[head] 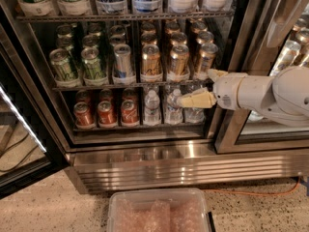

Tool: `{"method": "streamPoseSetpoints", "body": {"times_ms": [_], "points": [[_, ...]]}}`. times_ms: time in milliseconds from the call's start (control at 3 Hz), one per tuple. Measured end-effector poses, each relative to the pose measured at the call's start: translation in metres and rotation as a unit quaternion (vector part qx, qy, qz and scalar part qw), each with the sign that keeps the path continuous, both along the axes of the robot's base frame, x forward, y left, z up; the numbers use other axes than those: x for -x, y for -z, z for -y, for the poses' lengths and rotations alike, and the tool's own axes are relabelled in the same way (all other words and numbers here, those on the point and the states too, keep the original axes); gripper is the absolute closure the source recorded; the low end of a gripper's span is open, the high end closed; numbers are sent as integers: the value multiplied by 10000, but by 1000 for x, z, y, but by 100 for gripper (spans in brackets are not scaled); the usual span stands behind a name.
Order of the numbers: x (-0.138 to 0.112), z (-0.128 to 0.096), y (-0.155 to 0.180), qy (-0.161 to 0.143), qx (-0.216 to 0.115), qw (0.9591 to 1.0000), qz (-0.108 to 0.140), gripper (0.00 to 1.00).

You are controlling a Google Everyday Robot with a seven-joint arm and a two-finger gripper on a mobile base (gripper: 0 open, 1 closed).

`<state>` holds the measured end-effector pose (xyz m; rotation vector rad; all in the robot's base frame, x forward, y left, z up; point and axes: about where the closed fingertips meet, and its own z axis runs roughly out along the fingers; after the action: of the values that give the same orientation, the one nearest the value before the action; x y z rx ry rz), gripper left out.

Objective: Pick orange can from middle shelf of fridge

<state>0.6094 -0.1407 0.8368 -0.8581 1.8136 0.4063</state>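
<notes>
The fridge (169, 166) stands open, with a dark inside. Several orange cans stand in rows on the right half of the middle shelf (96, 87); the front ones are at the left (151, 62), the middle (178, 61) and the right (205, 58). My gripper (200, 87) reaches in from the right on a white arm. It is open, just below and in front of the rightmost orange can. The lower finger (195, 100) points left across the water bottles. The upper finger (215, 74) is by the shelf rail. It holds nothing.
Green cans (63, 64) and a pale can (122, 62) fill the shelf's left half. Red cans (105, 113) and water bottles (152, 108) stand on the rack below. A clear plastic bin (159, 211) sits on the floor. The open door (19, 124) is at left. A second glass door (270, 37) is at right.
</notes>
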Motion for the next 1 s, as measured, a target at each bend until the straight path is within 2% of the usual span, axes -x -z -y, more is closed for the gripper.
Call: {"method": "streamPoseSetpoints", "body": {"times_ms": [333, 667, 1000], "points": [[-5, 3, -2, 100, 8, 9999, 66, 7], [-2, 1, 1, 279, -71, 9996, 72, 19], [4, -16, 11, 675, -247, 9974, 6, 27]]}}
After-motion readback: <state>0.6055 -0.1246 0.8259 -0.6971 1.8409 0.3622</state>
